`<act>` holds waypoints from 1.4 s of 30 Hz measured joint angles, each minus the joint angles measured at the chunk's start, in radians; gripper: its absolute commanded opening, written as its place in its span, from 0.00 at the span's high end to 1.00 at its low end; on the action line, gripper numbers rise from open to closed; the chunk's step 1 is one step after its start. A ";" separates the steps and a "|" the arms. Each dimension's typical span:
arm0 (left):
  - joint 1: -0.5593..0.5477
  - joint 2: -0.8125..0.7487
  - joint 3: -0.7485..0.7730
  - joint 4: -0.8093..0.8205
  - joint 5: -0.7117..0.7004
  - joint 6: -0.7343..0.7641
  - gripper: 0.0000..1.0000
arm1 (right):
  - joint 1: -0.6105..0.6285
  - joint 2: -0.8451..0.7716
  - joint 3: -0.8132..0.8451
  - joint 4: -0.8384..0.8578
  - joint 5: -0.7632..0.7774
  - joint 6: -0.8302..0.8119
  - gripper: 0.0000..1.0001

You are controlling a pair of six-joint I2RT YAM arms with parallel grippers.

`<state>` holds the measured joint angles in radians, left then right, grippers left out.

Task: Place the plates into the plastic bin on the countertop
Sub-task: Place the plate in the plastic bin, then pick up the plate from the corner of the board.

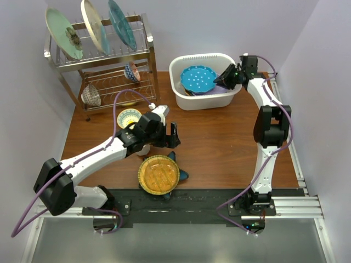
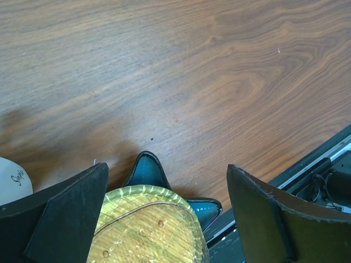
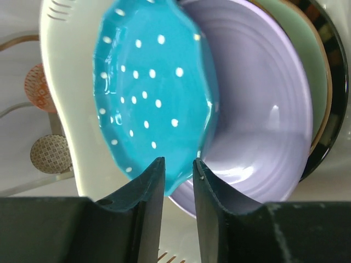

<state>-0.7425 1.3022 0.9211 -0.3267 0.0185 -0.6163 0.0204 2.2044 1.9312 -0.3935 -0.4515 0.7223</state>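
Observation:
The white plastic bin (image 1: pixel 205 99) stands at the back right of the countertop (image 1: pixel 219 142). My right gripper (image 1: pixel 224 77) is opening at the rim of the blue dotted plate (image 1: pixel 197 79), letting it go tilted in the bin. In the right wrist view the gripper's fingers stand apart at the edge of that plate (image 3: pixel 153 93), which leans on a lavender plate (image 3: pixel 258 109), with darker plates stacked in the bin (image 3: pixel 66 109). My left gripper (image 1: pixel 171 135) is open and empty just behind the amber plate (image 1: pixel 158 174), which lies on the teal star-shaped plate (image 1: pixel 182 175). The left wrist view shows the gripper (image 2: pixel 167 175), amber plate (image 2: pixel 148 230) and star plate (image 2: pixel 145 170).
A steel wire rack (image 1: pixel 104 60) at the back left holds three upright plates on top and small bowls (image 1: pixel 131 71) below. A small patterned bowl (image 1: pixel 129 116) sits on the table beside my left arm. A white mug (image 2: pixel 13 181) is at my left finger. The black front edge (image 1: pixel 219 197) runs close by.

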 measured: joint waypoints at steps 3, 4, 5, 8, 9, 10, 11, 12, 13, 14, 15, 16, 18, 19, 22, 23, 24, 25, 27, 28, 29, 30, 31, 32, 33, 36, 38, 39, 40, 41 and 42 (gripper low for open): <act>0.000 0.000 -0.003 0.002 0.000 0.000 0.06 | -0.006 0.000 0.004 0.016 -0.011 -0.002 0.66; 0.000 0.000 -0.003 0.003 0.000 0.000 0.06 | -0.008 0.000 0.004 0.017 -0.011 -0.002 0.66; 0.000 0.000 -0.003 0.003 0.000 0.000 0.06 | -0.009 0.000 0.004 0.016 -0.011 -0.003 0.65; 0.000 0.000 -0.003 0.004 0.000 0.000 0.06 | -0.011 0.000 0.004 0.017 -0.012 -0.005 0.61; 0.000 0.000 -0.003 0.004 0.000 0.000 0.06 | -0.013 0.000 0.004 0.018 -0.012 -0.005 0.60; 0.000 0.000 -0.003 0.004 0.000 0.000 0.06 | -0.013 0.000 0.004 0.017 -0.012 -0.005 0.58; 0.000 0.000 -0.003 0.004 0.000 0.000 0.06 | -0.013 0.000 0.004 0.017 -0.012 -0.005 0.54; 0.000 0.000 -0.003 0.004 0.000 0.000 0.06 | -0.013 0.000 0.004 0.017 -0.012 -0.006 0.51; 0.000 0.000 -0.003 0.004 0.000 0.000 0.06 | -0.013 0.000 0.004 0.017 -0.013 -0.005 0.48; 0.000 0.000 -0.003 0.004 0.000 0.000 0.06 | -0.013 0.000 0.004 0.018 -0.013 -0.009 0.41; 0.000 0.000 -0.003 0.004 0.000 0.000 0.06 | -0.014 0.000 0.004 0.017 -0.013 -0.009 0.38; 0.000 0.000 -0.003 0.004 0.000 0.000 0.06 | -0.014 -0.001 0.004 0.017 -0.013 -0.011 0.35; 0.000 -0.001 -0.003 0.004 0.000 0.000 0.06 | -0.014 -0.005 0.003 0.017 -0.014 -0.015 0.27; 0.000 -0.001 -0.003 0.004 0.000 0.000 0.06 | -0.014 -0.010 0.001 0.019 -0.013 -0.017 0.25; 0.000 -0.003 -0.003 0.004 0.000 0.000 0.06 | -0.014 -0.043 -0.015 0.025 -0.013 -0.024 0.20; 0.000 -0.004 -0.003 0.004 0.000 0.000 0.06 | -0.014 -0.056 -0.018 0.024 -0.012 -0.026 0.19; 0.000 -0.005 -0.003 0.004 0.001 0.000 0.06 | -0.014 -0.069 -0.019 0.021 -0.012 -0.027 0.16; 0.000 -0.006 -0.003 0.004 0.001 0.000 0.06 | -0.014 -0.085 -0.019 0.019 -0.012 -0.029 0.10; 0.000 -0.007 -0.003 0.004 0.003 0.000 0.06 | -0.014 -0.121 -0.025 0.020 -0.011 -0.033 0.05; 0.000 -0.008 -0.003 0.004 0.003 0.000 0.06 | -0.014 -0.139 -0.032 0.019 -0.010 -0.036 0.03; 0.000 -0.010 -0.003 0.004 0.003 0.000 0.06 | -0.012 -0.167 -0.050 0.023 -0.007 -0.038 0.02; 0.000 -0.011 -0.003 0.004 0.003 0.000 0.06 | -0.011 -0.196 -0.069 0.024 -0.005 -0.039 0.02; 0.000 -0.014 -0.003 0.004 0.003 0.000 0.06 | -0.007 -0.225 -0.089 0.026 -0.002 -0.041 0.01; 0.000 -0.016 -0.003 0.004 0.003 0.000 0.06 | -0.002 -0.250 -0.108 0.028 -0.002 -0.042 0.01; 0.000 -0.019 -0.003 0.004 0.004 0.000 0.06 | 0.003 -0.275 -0.125 0.029 0.001 -0.043 0.01; 0.000 -0.031 -0.003 0.003 0.003 0.000 0.06 | 0.032 -0.332 -0.164 0.033 0.014 -0.051 0.01; 0.000 -0.042 -0.003 0.000 0.003 0.000 0.05 | 0.060 -0.360 -0.182 0.032 0.017 -0.059 0.01; 0.000 -0.050 -0.003 -0.003 0.002 0.000 0.05 | 0.076 -0.371 -0.189 0.031 0.019 -0.064 0.01; 0.000 -0.057 -0.003 -0.005 0.001 0.000 0.05 | 0.093 -0.383 -0.197 0.029 0.024 -0.070 0.01; 0.000 -0.062 -0.003 -0.006 0.000 0.000 0.04 | 0.103 -0.393 -0.204 0.026 0.026 -0.074 0.01; 0.000 -0.068 -0.003 -0.006 -0.001 0.000 0.04 | 0.117 -0.404 -0.212 0.021 0.031 -0.080 0.01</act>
<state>-0.7425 1.2343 0.9180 -0.3325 0.0174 -0.6167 0.1379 1.8008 1.7195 -0.3725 -0.4202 0.6426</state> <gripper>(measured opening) 0.950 0.985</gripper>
